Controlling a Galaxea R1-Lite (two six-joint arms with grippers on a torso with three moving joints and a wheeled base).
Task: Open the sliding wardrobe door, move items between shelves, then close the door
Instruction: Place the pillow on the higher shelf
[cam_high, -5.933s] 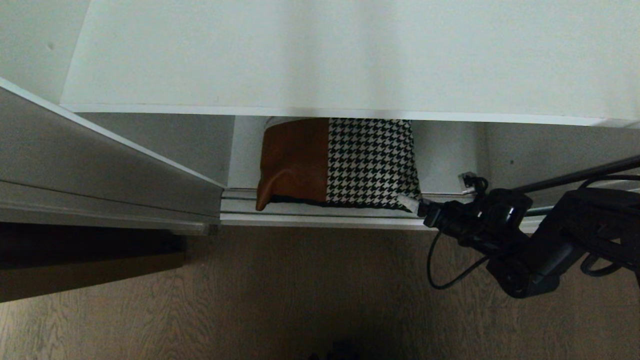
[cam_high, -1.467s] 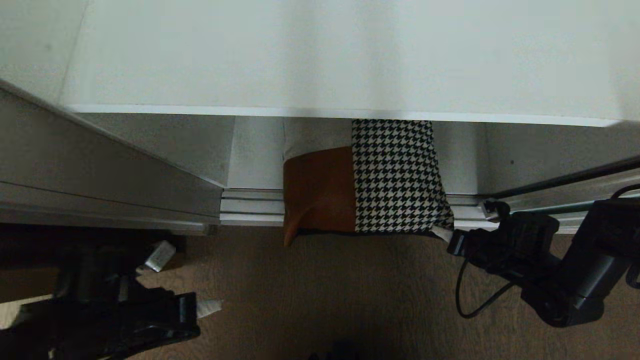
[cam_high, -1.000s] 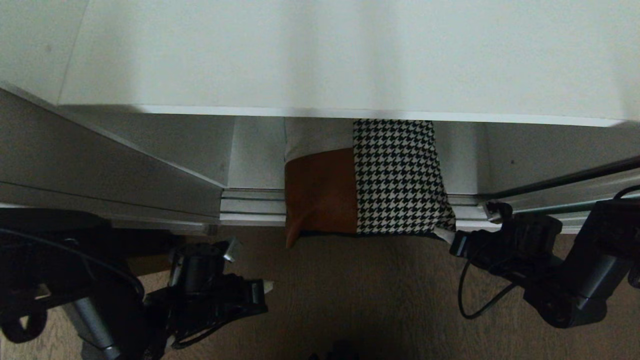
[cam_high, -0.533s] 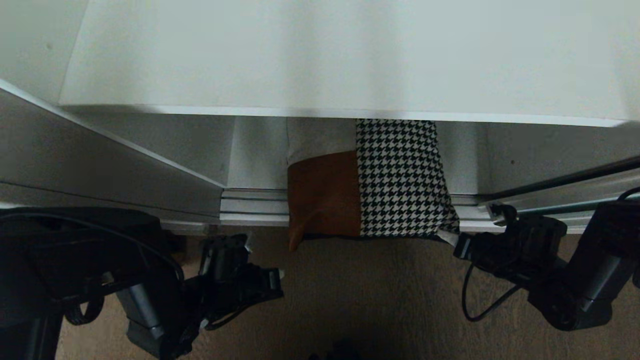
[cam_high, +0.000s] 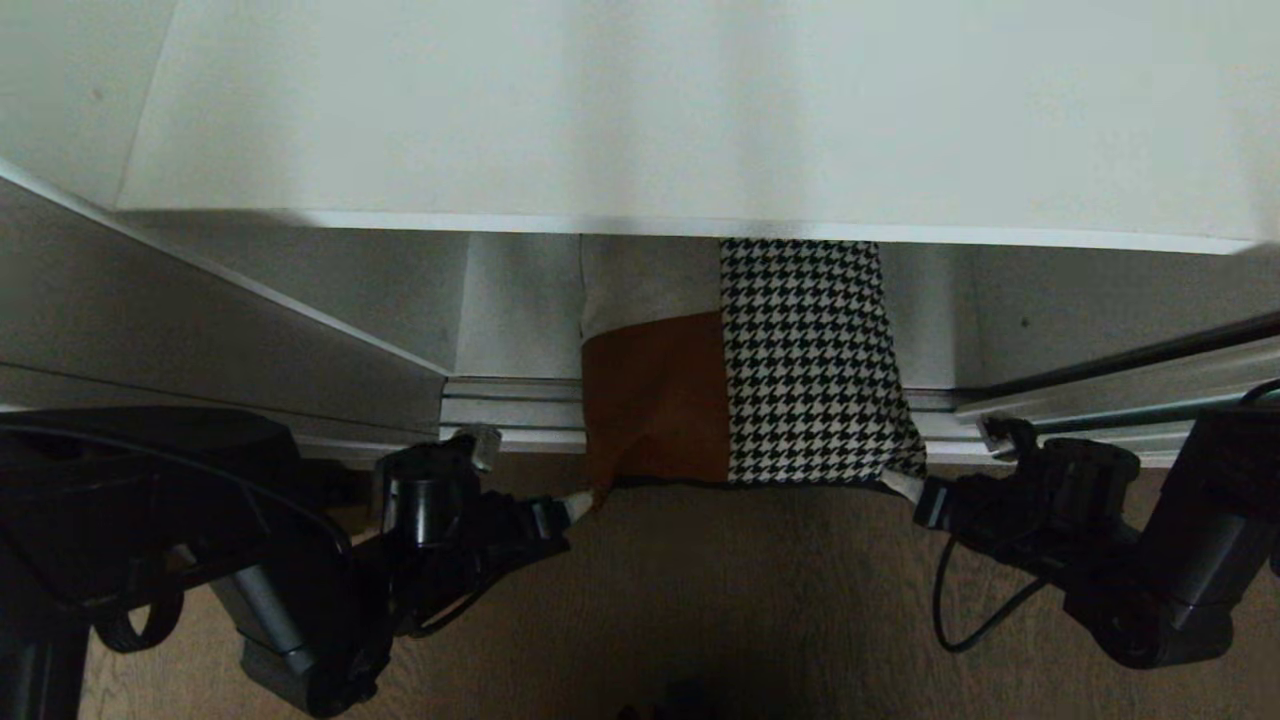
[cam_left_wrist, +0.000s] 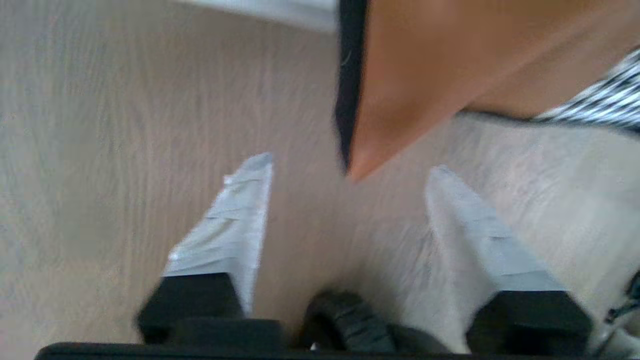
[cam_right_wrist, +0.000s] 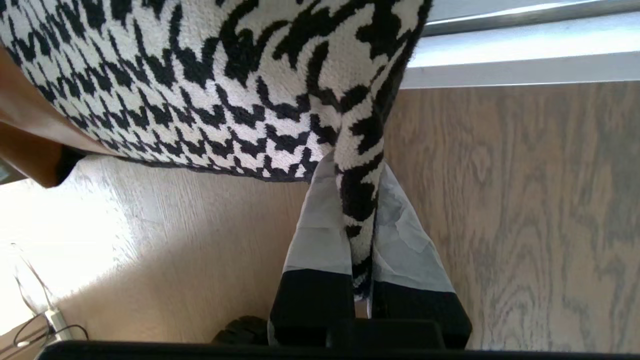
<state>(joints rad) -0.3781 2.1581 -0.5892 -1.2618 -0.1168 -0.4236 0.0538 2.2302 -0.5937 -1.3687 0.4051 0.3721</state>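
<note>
A broad white shelf board (cam_high: 640, 110) overhangs the opening, hiding the far end of the rectangular tan leather and black-and-white houndstooth cushion (cam_high: 800, 370), which lies across the silver door track (cam_high: 510, 410) and juts over the wood-grain floor (cam_high: 720, 600). The right gripper (cam_right_wrist: 357, 210) is clamped on its houndstooth corner. The left gripper (cam_left_wrist: 345, 175), absent six seconds ago, now stands spread wide around the tan corner, not touching it.

cushion (cam_high: 750, 390): tan-brown, black-white houndstooth | shelf (cam_high: 640, 120): white | floor (cam_high: 760, 600): grey-brown woodgrain
</note>
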